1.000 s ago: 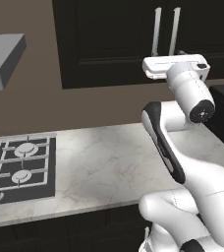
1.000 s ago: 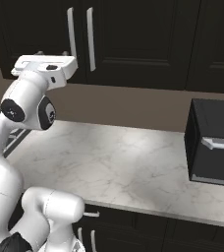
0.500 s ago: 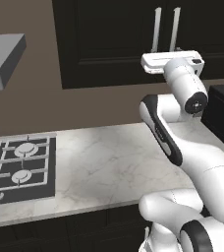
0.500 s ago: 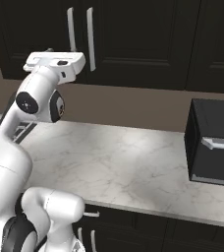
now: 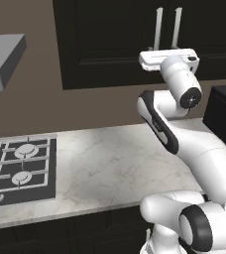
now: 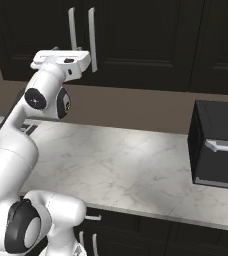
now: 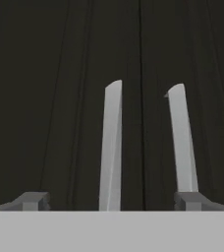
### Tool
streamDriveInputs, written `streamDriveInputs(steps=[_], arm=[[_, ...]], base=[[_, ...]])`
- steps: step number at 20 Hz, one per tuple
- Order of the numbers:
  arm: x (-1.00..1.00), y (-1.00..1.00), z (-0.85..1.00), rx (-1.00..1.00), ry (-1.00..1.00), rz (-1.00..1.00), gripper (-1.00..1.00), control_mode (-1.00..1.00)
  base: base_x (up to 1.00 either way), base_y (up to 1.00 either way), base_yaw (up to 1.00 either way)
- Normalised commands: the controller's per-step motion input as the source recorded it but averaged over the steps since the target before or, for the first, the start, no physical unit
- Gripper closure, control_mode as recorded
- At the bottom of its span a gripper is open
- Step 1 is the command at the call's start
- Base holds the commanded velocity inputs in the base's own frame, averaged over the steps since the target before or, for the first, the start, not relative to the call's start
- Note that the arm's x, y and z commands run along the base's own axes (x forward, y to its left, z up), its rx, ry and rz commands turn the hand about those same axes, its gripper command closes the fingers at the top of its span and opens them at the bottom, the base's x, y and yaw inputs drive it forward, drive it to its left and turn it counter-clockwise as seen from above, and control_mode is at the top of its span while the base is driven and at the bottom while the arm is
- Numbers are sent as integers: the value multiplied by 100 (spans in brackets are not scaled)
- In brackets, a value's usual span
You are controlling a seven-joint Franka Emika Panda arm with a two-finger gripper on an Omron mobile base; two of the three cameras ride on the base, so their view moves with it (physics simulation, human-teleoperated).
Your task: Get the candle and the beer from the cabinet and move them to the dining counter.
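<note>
Hand view: claw (image 7: 111, 199) wide open before dark cabinet (image 7: 60, 74) (2 silver handles (image 7: 111, 147)).

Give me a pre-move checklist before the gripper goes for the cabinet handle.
1. Cabinet doors closed: ok, both shut.
2. Gripper open: ok, fingertips apart.
3. A handle between the fingertips: ok, the left handle stands between them in the hand view; the right handle lines up over one fingertip.
4. Contact with a handle: cannot tell.
5. Candle and beer located: cannot tell, doors hide the inside.
6. Marble counter below the arm: ok, black box stands well aside.
</note>
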Motion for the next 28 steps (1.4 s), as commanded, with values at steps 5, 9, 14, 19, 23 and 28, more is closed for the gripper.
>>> streamDriveInputs(steps=[5, 9, 14, 19, 23, 28], arm=[[33, 0, 0, 0, 0, 0, -100, -100], [33, 0, 0, 0, 0, 0, -100, -100], [29, 0, 0, 0, 0, 0, -100, -100], [29, 0, 0, 0, 0, 0, -100, -100], [29, 0, 0, 0, 0, 0, -100, -100], [9, 0, 0, 0, 0, 0, 100, -100]], base=[[0, 0, 0], [0, 0, 0], [0, 0, 0], [0, 0, 0], [0, 0, 0], [0, 0, 0]])
